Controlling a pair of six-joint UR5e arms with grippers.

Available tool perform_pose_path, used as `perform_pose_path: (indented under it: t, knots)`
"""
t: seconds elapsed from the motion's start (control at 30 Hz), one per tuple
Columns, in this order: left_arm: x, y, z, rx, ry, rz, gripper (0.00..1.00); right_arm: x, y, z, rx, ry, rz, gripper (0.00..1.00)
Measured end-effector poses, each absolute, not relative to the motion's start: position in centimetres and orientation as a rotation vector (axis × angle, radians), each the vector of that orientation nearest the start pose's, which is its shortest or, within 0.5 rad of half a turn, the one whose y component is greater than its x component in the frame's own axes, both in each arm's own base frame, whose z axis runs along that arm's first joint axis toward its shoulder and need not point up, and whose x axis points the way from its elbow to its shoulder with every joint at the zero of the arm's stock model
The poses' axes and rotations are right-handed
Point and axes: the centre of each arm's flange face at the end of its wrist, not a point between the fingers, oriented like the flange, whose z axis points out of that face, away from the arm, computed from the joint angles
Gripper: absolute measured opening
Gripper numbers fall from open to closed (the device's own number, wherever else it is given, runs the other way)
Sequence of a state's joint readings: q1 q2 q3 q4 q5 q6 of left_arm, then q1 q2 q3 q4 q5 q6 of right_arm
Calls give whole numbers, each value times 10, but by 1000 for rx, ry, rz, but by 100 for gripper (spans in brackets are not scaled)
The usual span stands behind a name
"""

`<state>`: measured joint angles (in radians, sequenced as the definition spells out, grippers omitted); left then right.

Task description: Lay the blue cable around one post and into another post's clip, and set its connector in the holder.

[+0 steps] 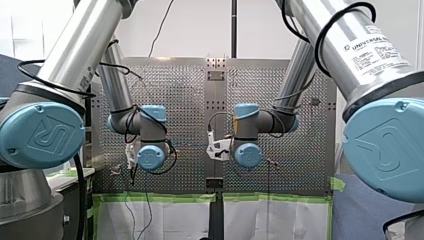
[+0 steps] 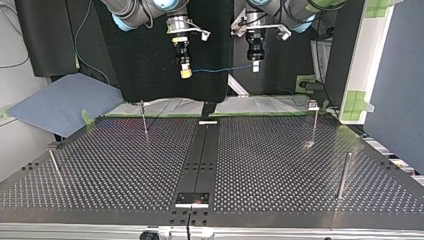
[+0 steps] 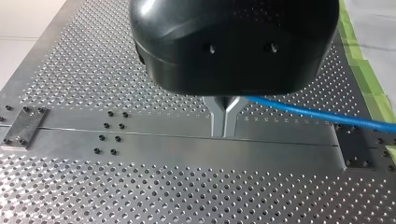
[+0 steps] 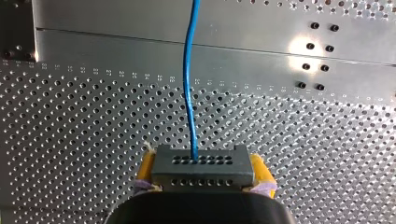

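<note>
Right now both hands hang high above the bench [image 2: 280, 165]. The blue cable [image 4: 189, 84] runs through the air between them and touches no post yet. My right hand [image 4: 203, 171] pinches the grey connector [image 4: 201, 161] between its yellow pads [image 4: 261, 170], and the cable comes out of the connector's face. My left hand [image 3: 224, 130] has its metal fingers [image 3: 217, 119] pressed together on the cable, further along it.

Thin posts [image 2: 344, 175] stand on the bench. The far post [image 2: 314, 125], near the bench's far edge at the top view's right, has a small block on top. I think that block is the clip.

To do this step well, I think both hands should come down together and hold the cable gently tight, so it does not sag or catch. The cable should go low round a post, not over its top. The right hand should hold the connector level, so it does not twist in the pads.
</note>
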<state>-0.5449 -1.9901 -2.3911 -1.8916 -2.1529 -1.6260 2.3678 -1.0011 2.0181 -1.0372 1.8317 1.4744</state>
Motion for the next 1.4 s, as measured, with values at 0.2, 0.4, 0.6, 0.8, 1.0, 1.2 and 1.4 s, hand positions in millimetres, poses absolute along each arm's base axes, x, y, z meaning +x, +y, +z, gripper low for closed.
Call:
perform_pose_path:
  t: [0.2,0.4,0.6,0.8,1.0,1.2,1.4]
  knots:
    - [288,-267,81,-77,1560,-19,0,457,-296,89,1592,-812,1541,0]
    - [294,-267,77,-69,1558,-26,0,461,-295,85,1605,-806,1521,0]
    - [295,-271,74,-35,1563,-57,0,465,-295,72,1657,-809,1470,0]
    - [296,-272,74,-22,1563,-70,0,462,-292,66,1704,-818,1428,0]
    - [296,-272,74,-20,1563,-71,0,458,-287,62,1755,-827,1383,0]
    - [300,-272,74,-32,1560,-75,0,453,-285,57,1806,-841,1328,0]
    - [315,-277,87,-61,1535,-125,0,462,-295,82,1764,-881,1343,0]
